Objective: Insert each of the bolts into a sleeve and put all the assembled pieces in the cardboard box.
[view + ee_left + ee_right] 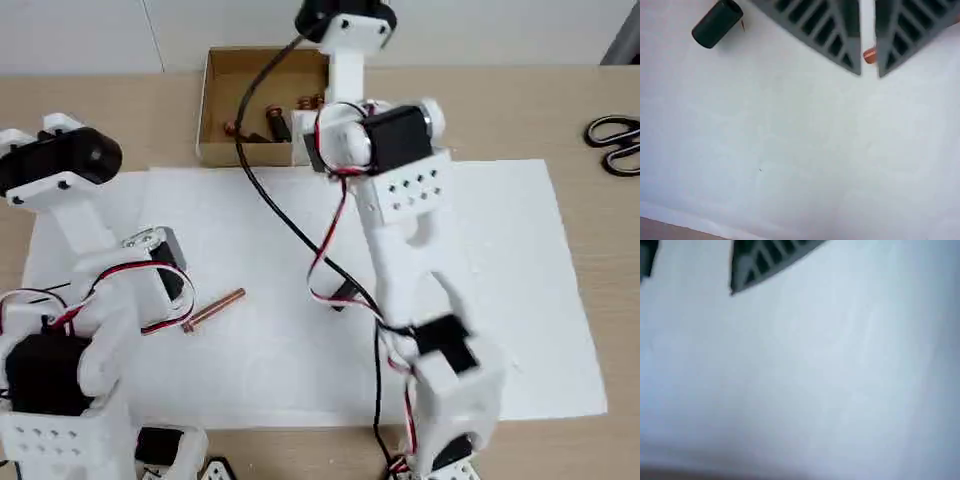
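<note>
Right now the left gripper [869,72] is nearly closed. Its jaws stand a thin slit apart, with the copper end of the bolt [215,309] seen through that slit, on the sheet beyond the jaws. It sits low over the white sheet [500,260]. In the high view the bolt lies to the right of that gripper, on the near-left part of the sheet, slanting toward the far right. It's lying loose there, not held yet.

The black sleeve [717,23] lies on its side on the sheet, well apart from the jaws. Lying flat should leave its bore reachable by a low, level approach.

The right gripper [690,284] has its jaws spread wide, with nothing between them and a pale surface below. The right arm stretches from the near edge toward the far side, up by the cardboard box [204,110]. My guess is it's free to steady the sleeve.

The box sits at the sheet's far edge on the table [520,110] and holds several copper-and-black assembled pieces [268,120]. So the task looks mostly done, with this bolt and sleeve likely the last pair. Scissors [614,142] lie far right, apart from everything.

Step in hand, as I judge it: bring the left gripper to the bolt to pick it up, and the right one to the sleeve. The risk is that the sleeve rolls when nudged.
</note>
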### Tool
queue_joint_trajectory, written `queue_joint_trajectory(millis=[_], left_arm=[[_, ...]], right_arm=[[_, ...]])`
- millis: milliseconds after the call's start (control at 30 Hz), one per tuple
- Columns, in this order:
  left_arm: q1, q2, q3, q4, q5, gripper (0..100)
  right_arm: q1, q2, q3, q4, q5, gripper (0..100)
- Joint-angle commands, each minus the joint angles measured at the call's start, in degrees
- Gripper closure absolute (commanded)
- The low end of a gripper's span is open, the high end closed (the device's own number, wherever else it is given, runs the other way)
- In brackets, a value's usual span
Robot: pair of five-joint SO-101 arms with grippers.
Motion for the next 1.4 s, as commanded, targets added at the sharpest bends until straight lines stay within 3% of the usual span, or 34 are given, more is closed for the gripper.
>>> queue_joint_trajectory(millis=[0, 300, 567, 967, 1367], left_arm=[[0.09, -0.97, -2.07, -0.09, 0.35, 99], [0.09, -0.79, -1.98, 0.0, 0.35, 99], [0.09, -0.88, 3.47, -0.09, 0.35, 99], [0.09, -0.97, 4.18, -0.18, 0.35, 99], [0.09, -0.97, 4.26, -0.18, 0.35, 99]], right_arm=[[-0.04, -10.07, 12.75, 0.66, -3.69, 90.2], [-0.4, -16.13, 30.15, 0.57, -13.63, 90.2], [-5.05, -15.96, 39.56, -0.04, -21.45, 90.2], [-5.05, -15.96, 46.51, -0.92, -25.41, 90.2], [-5.32, -15.96, 57.14, -11.3, -25.32, 89.9]])
